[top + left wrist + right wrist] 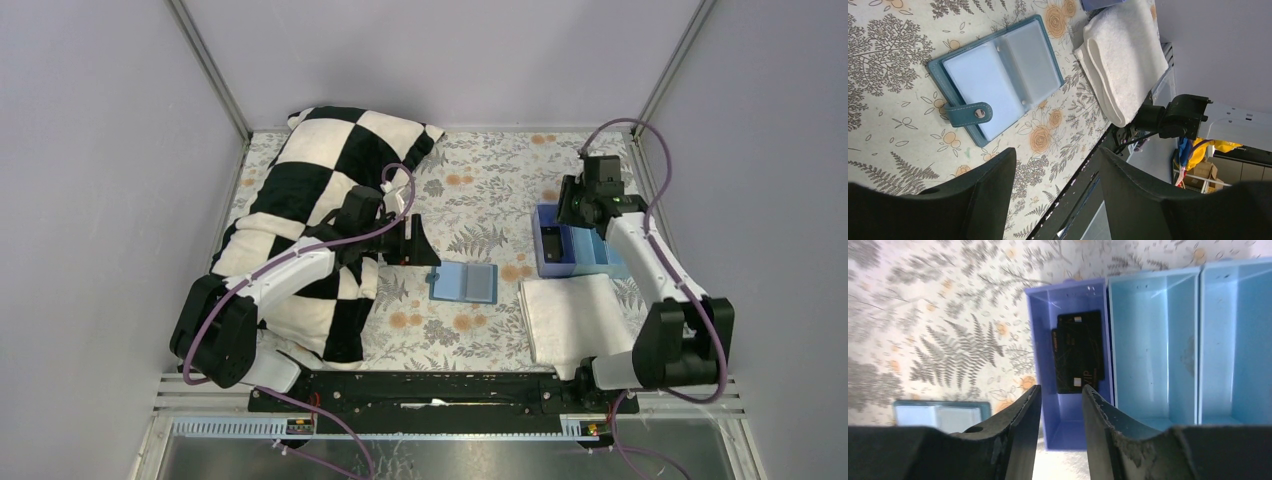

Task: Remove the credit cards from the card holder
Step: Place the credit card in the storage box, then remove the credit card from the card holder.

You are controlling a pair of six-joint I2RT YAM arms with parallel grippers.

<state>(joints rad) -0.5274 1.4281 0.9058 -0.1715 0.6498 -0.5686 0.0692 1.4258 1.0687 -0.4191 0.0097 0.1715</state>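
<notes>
The teal card holder (463, 282) lies open on the floral cloth, its clear sleeves and snap strap showing in the left wrist view (1000, 75); a corner shows in the right wrist view (938, 414). Two black credit cards (1079, 351) lie in the dark blue bin (1040, 365), also seen from above (552, 245). My left gripper (420, 243) is open and empty, just left of the holder, its tips (1057, 165) above the cloth. My right gripper (588, 205) is open and empty above the dark blue bin, its tips (1061, 397) over that bin's far end.
Two light blue bins (600, 250) stand next to the dark blue one. A folded white towel (578, 315) lies in front of the bins. A black and white checkered pillow (310, 200) fills the left side under the left arm.
</notes>
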